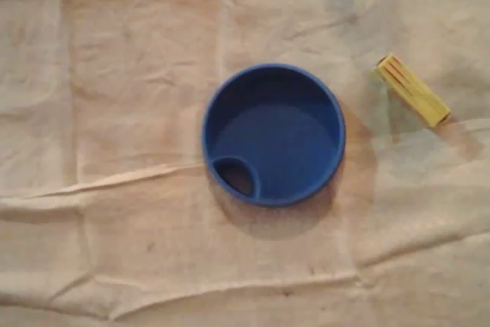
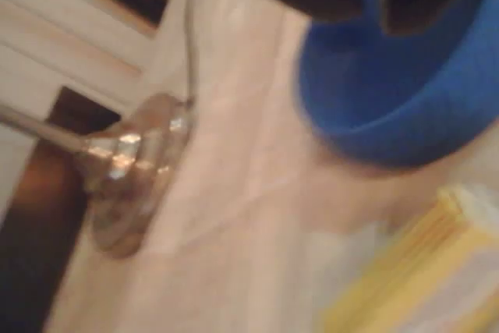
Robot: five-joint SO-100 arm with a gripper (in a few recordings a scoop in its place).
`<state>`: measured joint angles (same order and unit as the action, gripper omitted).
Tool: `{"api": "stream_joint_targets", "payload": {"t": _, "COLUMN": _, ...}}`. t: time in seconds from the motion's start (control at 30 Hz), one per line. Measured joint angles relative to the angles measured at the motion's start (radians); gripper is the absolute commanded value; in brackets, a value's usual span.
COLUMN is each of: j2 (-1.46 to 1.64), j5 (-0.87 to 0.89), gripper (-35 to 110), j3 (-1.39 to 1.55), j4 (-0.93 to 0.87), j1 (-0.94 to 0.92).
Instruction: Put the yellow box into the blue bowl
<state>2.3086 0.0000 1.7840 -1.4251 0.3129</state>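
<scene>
In the overhead view the round blue bowl (image 1: 273, 134) sits empty in the middle of the cloth, with a small round pocket at its lower left rim. The yellow box (image 1: 411, 89) lies flat to the bowl's right, tilted diagonally and a short gap from the rim. The wrist view is blurred. It has the blue bowl (image 2: 405, 107) at the upper right and the yellow box (image 2: 425, 271) close by at the lower right. The dark gripper (image 2: 373, 13) shows along the top edge, above the bowl. A narrow slit separates its two dark parts, and nothing is between them.
A creased beige cloth (image 1: 138, 189) covers the whole table. In the wrist view a shiny metal stand base (image 2: 132, 169) rests at the cloth's left edge, with white panelling and a dark gap beyond it.
</scene>
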Motion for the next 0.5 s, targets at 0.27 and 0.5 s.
{"api": "stream_joint_targets", "payload": {"t": 0.27, "j2": -0.302, "j5": 0.261, "gripper": 0, "j3": -0.209, "j4": 0.020, "j1": 0.000}}
{"api": "stream_joint_targets", "payload": {"t": 0.5, "j2": -0.563, "j5": 0.529, "gripper": 0, "j3": -0.410, "j4": 0.018, "j1": 0.000}}
